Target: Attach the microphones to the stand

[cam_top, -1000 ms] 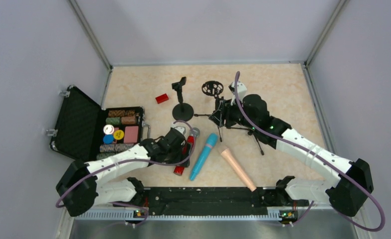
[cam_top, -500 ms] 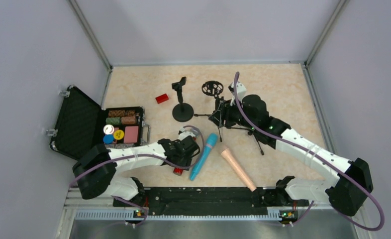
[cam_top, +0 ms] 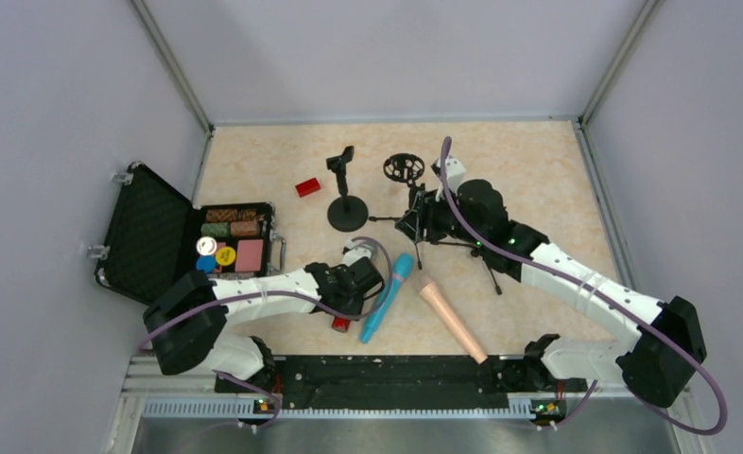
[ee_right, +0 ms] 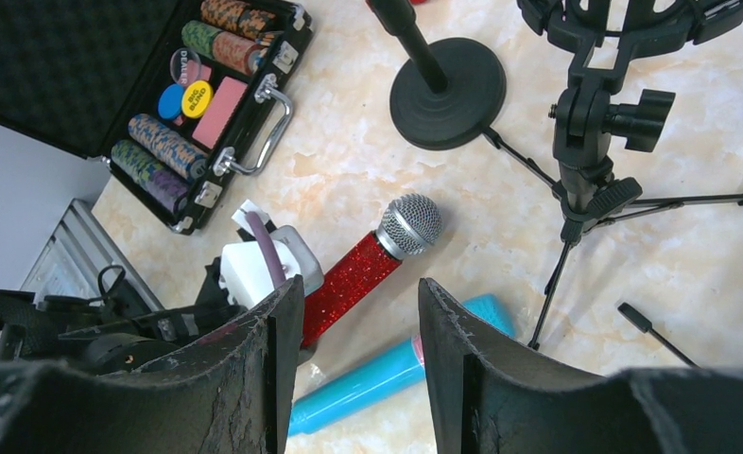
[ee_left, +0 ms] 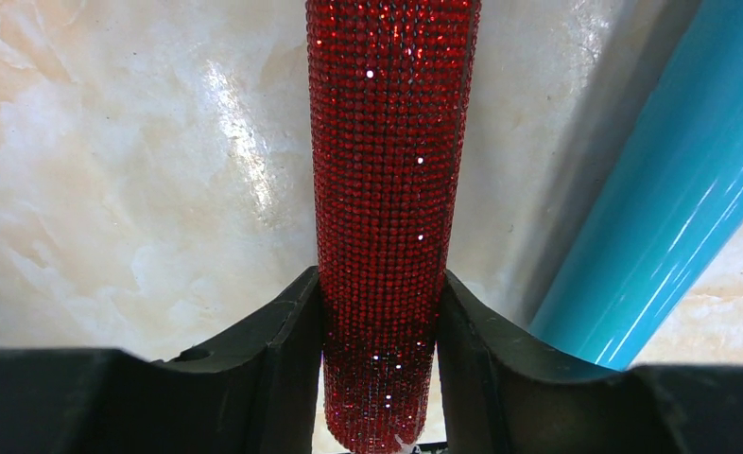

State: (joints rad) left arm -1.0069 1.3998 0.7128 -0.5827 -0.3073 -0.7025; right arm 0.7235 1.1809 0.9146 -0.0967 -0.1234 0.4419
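Table: marble-patterned top (cam_top: 538, 170), walled along its far, left and right edges, with the arm bases along the near edge.
Left gripper: the left gripper (ee_left: 382, 312) is low over the near-left part of the table, its jaws pressed against both sides of the red microphone's glittery handle.
Red microphone: the red microphone (ee_left: 387, 170) lies flat on the table, its tail toward the near edge and its grey mesh head toward the far edge.
Blue microphone: the blue microphone (cam_top: 385, 298) lies just beside the red one on its right. Only a narrow strip of table shows between it and the near finger.
Pink microphone: the pink microphone (cam_top: 453, 320) lies right of the blue one and apart from it, its tail near the near edge.
Right gripper: the right gripper (ee_right: 358, 312) is raised near mid-table beside the tripod stand (ee_right: 585, 142), its jaws partly apart with nothing between them.
Other stand: the round-base stand (cam_top: 347, 213) stands upright left of the tripod, toward the far edge.
Left edge: the open case (cam_top: 150, 236) of chips sits here, with the red block (cam_top: 307, 187) to the right of it.
Open room: bare top shows along the right edge and in the far-right corner, and a smaller patch lies between the case and the red microphone.
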